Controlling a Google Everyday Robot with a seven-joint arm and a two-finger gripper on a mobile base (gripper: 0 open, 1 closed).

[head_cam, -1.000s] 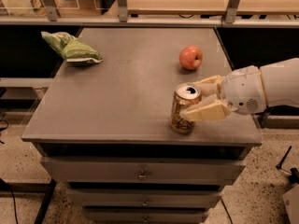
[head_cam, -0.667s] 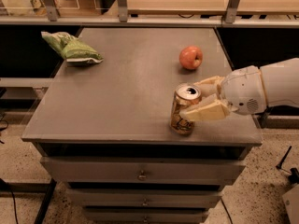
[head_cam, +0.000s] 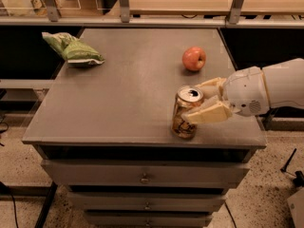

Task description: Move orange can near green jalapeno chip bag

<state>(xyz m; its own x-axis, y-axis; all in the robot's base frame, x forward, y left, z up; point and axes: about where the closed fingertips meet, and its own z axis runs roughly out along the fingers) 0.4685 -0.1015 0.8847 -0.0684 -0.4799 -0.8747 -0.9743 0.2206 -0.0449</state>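
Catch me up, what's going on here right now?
The robot's hand reaches in from the right and is closed on the orange can, which stands near the front right of the cabinet top. The green jalapeno chip bag lies at the back left corner, an apple behind the can. The can is not yet near the bag.

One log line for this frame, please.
claw: shut on orange can | can: standing, table front-right | green jalapeno chip bag: back-left, far off | apple: behind can

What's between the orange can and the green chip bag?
Only bare tabletop, in the camera view. The gripper clasps the orange can at the front right; the green chip bag lies back left.
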